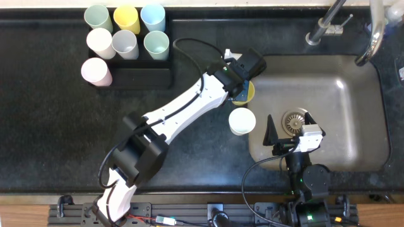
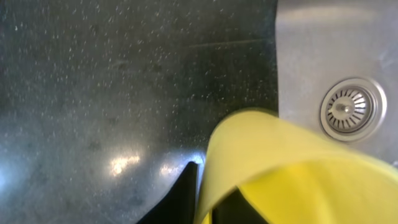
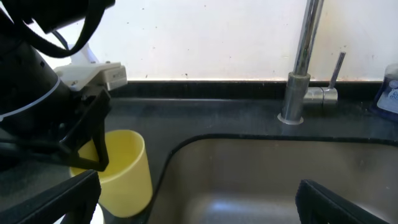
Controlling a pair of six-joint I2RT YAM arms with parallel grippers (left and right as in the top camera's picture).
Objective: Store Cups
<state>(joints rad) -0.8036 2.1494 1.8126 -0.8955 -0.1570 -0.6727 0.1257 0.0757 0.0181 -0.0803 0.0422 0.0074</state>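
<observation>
We see the dark bench (image 1: 57,126), with the steel sink (image 1: 353,94) set into its right part. The left hand (image 1: 242,89) is at the sink's left rim, clamped on the lip of the yellow cup (image 3: 127,171). That cup is upright, long axis vertical, mouth up, just beside the basin. The right hand (image 1: 289,129) hangs over the sink, fingers wide apart. A white cup (image 1: 242,121) stands mouth up near the yellow one.
</observation>
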